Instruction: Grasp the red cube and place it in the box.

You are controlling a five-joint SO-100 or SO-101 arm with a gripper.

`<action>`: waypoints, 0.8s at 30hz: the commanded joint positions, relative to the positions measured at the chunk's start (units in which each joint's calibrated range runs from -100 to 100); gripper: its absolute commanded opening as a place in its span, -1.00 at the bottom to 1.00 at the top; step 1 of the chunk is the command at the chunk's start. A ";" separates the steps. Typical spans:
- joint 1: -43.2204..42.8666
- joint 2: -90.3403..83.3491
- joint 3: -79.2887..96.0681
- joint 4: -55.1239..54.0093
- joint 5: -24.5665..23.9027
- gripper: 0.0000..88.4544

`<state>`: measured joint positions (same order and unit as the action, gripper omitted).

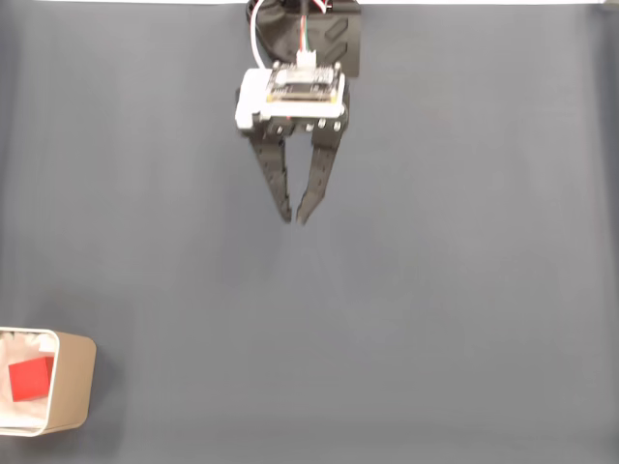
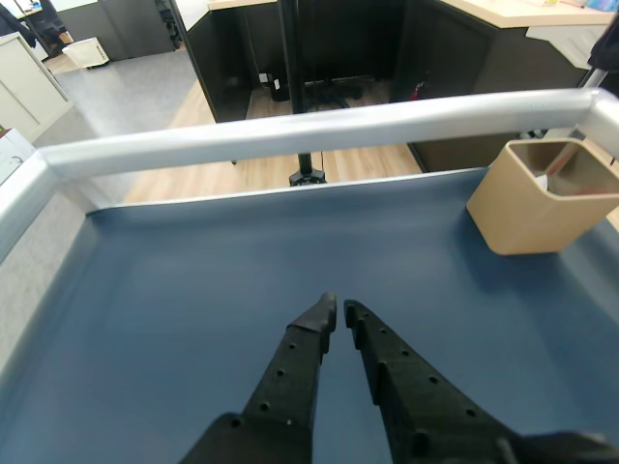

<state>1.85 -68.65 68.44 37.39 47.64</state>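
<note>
Claw (image 1: 295, 218): two black fingers, tips drawn nearly together with only a sliver of gap, nothing between them; seen in the fixed view pointing down the picture from the top centre, over bare mat; in the wrist view (image 2: 337, 311) the same fingers run up from the lower edge, perforated along their length, tips almost meeting, empty.

Arm head: white circuit board (image 1: 305, 87) mounted above the fingers in the fixed view; black housing behind it at the top edge; white cable (image 1: 256, 39) looping at the left of the housing.

Surface: dark blue-grey mat (image 1: 435, 290), plain; in the wrist view the mat (image 2: 174, 290) ends at a metal rail (image 2: 290, 135) running across the picture.

Red cube (image 1: 31, 378): bright red, lying inside the box on its white interior, at the lower left corner of the fixed view, well apart from the claw.

Box (image 1: 75, 382): tan, rounded corners, white inside; partly cut off by the left edge in the fixed view; in the wrist view (image 2: 527, 208) it stands at the right on the mat, open top facing up, its contents not discernible from this angle.

Beyond the rail, wrist view: wooden floor (image 2: 193, 174), dark furniture.
</note>
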 commanded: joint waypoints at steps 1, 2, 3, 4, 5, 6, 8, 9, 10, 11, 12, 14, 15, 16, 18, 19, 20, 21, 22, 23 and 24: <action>-2.42 -13.93 9.66 6.22 -0.73 -1.00; -2.78 -16.79 12.03 9.25 -0.83 -1.00; -2.99 -19.13 14.04 12.04 -0.88 -1.00; -3.28 -20.87 15.50 14.90 -1.12 -1.00; -3.63 -21.91 16.59 17.94 -1.22 -1.00; -4.06 -22.68 17.69 20.48 -1.27 -1.00; -4.48 -24.16 20.15 24.74 -1.66 -1.00; -4.70 -24.94 21.24 27.12 -1.66 -1.00; -4.77 -25.72 22.25 29.41 -1.86 -1.00; -4.77 -26.50 23.43 31.38 -2.00 -1.00; -4.62 -27.54 24.62 33.43 -2.00 -1.00; -4.20 -29.10 26.81 36.79 -1.81 -1.00; -3.99 -29.79 27.81 38.18 -1.66 -1.00; -3.84 -30.22 28.64 38.84 -1.66 -1.00; -2.85 -31.00 30.00 38.51 -1.47 -1.00; -2.42 -31.09 30.64 38.35 -1.27 -1.00; -1.93 -31.09 31.28 38.10 -0.78 -1.00; -1.43 -31.18 31.37 38.10 -0.59 -1.00; -1.43 -31.18 31.37 38.10 -0.59 -1.00; -1.43 -31.26 31.37 38.10 -0.54 -1.00; -1.43 -31.26 31.37 38.10 -0.49 -1.00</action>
<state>-0.07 -99.74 99.28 74.30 46.52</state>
